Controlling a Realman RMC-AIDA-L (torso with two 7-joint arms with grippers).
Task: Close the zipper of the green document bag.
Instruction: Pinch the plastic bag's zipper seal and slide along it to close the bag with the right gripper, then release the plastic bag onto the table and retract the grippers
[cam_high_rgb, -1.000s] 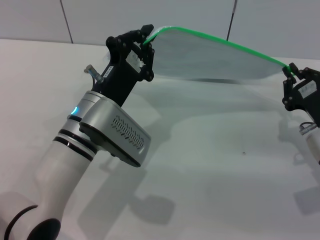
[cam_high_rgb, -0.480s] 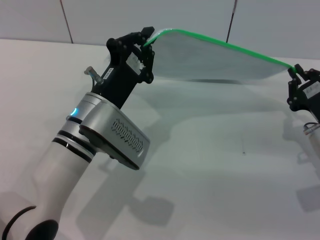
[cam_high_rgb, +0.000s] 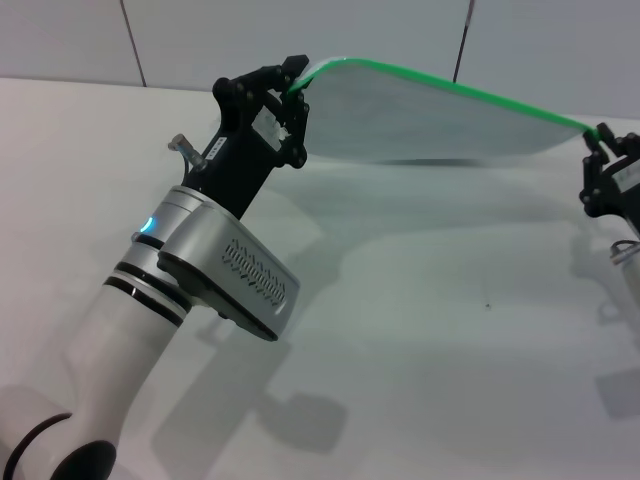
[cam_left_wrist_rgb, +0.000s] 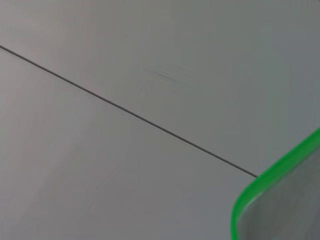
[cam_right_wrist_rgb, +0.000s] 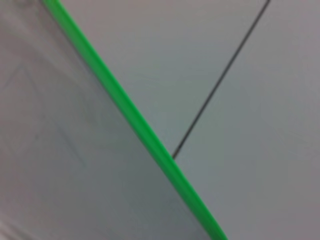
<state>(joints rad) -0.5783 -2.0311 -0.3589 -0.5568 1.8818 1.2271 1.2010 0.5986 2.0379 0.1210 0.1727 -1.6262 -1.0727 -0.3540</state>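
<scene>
Table (cam_high_rgb: 420, 330) white, under all. Bag (cam_high_rgb: 430, 115) held up in air above table, stretched between both grippers. Zipper (cam_high_rgb: 470, 93) along bag's top edge. Left gripper (cam_high_rgb: 292, 88) pinched on bag's left corner. Right gripper (cam_high_rgb: 596, 142) pinched on zipper at bag's right end.

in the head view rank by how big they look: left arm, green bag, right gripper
1. left arm, though it is nearest the camera
2. bag
3. right gripper, partly cut off at the frame edge
</scene>
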